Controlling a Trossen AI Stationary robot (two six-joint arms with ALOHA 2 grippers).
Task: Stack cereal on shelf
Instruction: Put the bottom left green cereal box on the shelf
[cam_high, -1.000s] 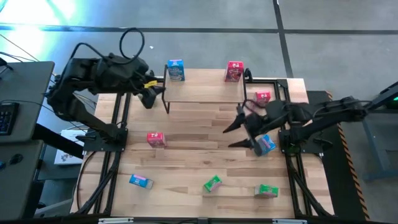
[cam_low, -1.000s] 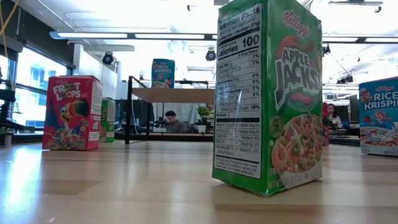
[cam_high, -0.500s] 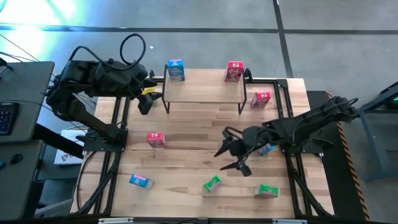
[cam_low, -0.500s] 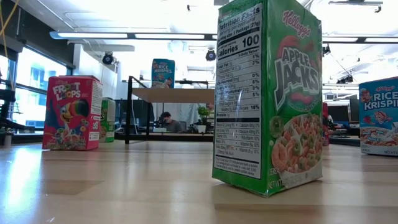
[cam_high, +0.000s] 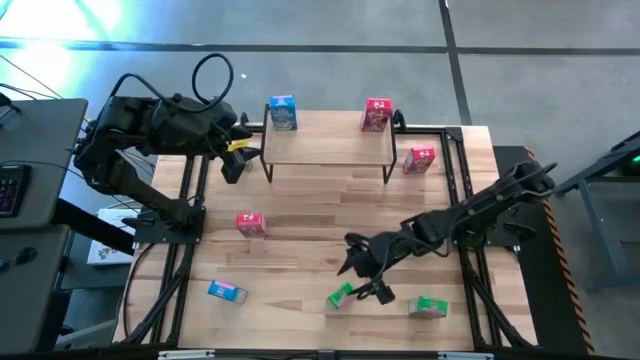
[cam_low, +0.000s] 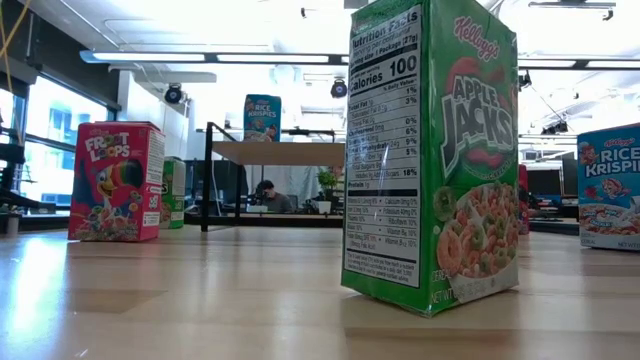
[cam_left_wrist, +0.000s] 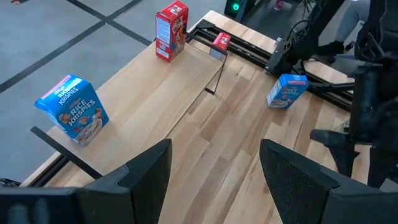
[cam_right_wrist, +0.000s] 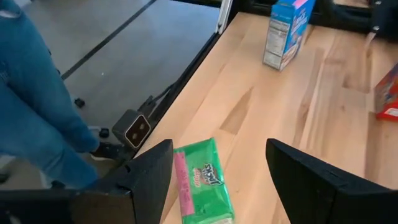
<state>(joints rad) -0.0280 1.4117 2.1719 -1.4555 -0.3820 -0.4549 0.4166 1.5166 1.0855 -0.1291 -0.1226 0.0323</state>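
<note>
My right gripper (cam_high: 362, 282) is open and hovers low over the table's near middle. A green cereal box (cam_high: 341, 296) lies flat just ahead of it; in the right wrist view the green box (cam_right_wrist: 202, 180) shows between my two fingers, apart from them. The shelf (cam_high: 325, 148) stands on its black legs at the far edge. A blue box (cam_high: 282, 113) stands at its left end and a red box (cam_high: 376, 115) at its right end. My left gripper (cam_high: 233, 158) is open and waits left of the shelf (cam_left_wrist: 155, 93).
Loose on the table are a red box (cam_high: 250, 223), a blue box (cam_high: 227, 291), a second green box (cam_high: 430, 306), a red box (cam_high: 420, 159) beside the shelf and a blue box (cam_left_wrist: 286, 90) near my right arm. A person's blue trouser leg (cam_right_wrist: 31, 99) stands past the near edge.
My right gripper has swept from the table's right side, beside a blue box, toward the near edge and leftward, coming down over the flat green box. It has stayed open. No box has moved.
</note>
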